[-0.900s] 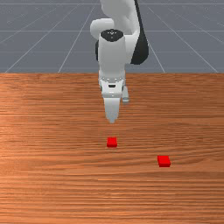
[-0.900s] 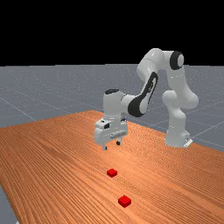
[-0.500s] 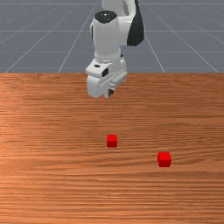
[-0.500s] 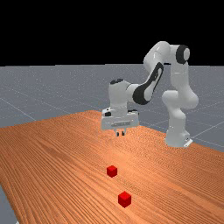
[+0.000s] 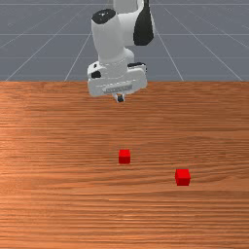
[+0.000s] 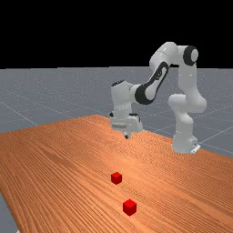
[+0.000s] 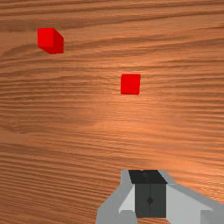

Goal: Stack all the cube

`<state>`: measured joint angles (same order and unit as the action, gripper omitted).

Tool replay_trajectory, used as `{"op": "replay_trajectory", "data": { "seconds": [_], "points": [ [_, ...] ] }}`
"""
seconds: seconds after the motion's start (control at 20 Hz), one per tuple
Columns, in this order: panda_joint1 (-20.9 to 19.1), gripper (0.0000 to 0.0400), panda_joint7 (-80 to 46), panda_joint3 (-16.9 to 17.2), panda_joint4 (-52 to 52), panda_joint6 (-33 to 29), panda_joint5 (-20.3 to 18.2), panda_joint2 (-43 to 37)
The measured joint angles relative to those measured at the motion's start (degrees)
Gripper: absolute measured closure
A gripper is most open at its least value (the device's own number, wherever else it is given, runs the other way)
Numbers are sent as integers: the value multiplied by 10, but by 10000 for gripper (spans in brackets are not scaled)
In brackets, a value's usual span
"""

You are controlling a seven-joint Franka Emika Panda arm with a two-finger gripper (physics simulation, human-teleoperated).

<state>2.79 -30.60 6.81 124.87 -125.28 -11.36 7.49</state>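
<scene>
Our tool (image 5: 120, 98) is closed, above the bench (image 5: 63, 194). The front view's far red cube (image 5: 124, 157) and near red cube (image 5: 183, 177) sit apart.

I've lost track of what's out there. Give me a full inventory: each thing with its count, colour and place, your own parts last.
Cubes: two, red, apart on the table; one near the front view's middle, the other farther to that view's right and nearer its camera.
Table: one, orange-brown wood, under both cubes.
Floor: one, grey with pale lines, beyond the table.
Backdrop: one, black, above the floor in the far view.
Arm: one, white and grey, reaching over the table.
Gripper: one, pale with dark fingertips, shut and empty above the table.
</scene>
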Motion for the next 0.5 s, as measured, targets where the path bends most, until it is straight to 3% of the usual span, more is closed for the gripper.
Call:
{"op": "replay_trajectory", "data": {
  "seconds": [0.05,0.1,0.15,0.2,0.3,0.5],
  "points": [
    [0,243,-3,0,2,0,-1,0],
    [0,147,-3,0,4,-3,-1,2],
    [0,89,-2,0,6,-12,-2,4],
    [0,54,-3,0,9,-29,-4,6],
    [4,20,-13,-2,7,-89,-9,28],
    [18,3,-43,-10,-2,-226,-22,141]
  ]
}}
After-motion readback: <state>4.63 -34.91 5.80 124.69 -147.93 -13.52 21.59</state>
